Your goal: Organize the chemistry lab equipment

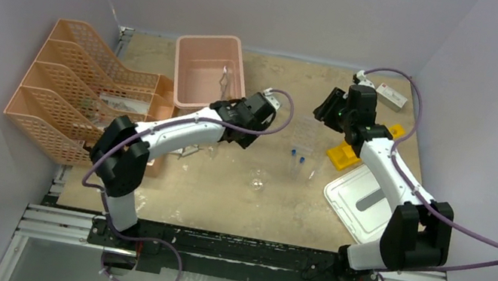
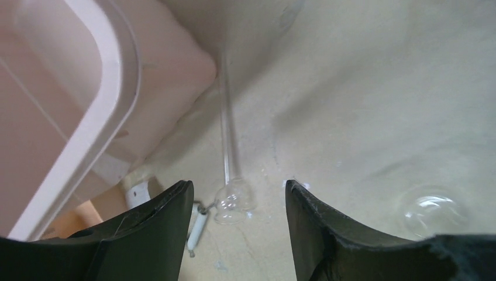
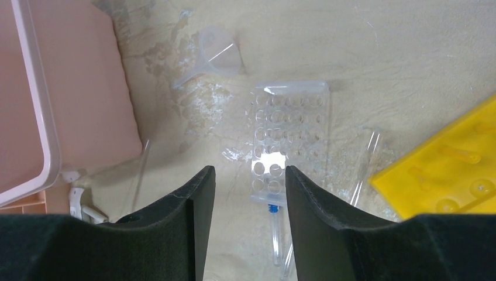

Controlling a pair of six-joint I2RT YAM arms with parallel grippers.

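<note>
While left fingers (image 2: 146, 234) gape over glass tube (image 2: 229, 140), right fingers (image 3: 169, 228) gape over clear rack (image 3: 286, 134); box (image 1: 391, 97) label illegible.

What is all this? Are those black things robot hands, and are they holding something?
This is a robot: a left arm and a right arm bolted to a table. The big picture looks down from above and behind them. The other two come from a small camera on each wrist, so the black shapes there are that arm's own fingers. The left end effector hangs open; a glass tube with a round bulb shows between its fingers, beside a pink bin. The right end effector is open above a clear rack, near a clear funnel and a yellow rack. There are orange trays and a white lid too. Neither end effector holds anything.
</note>
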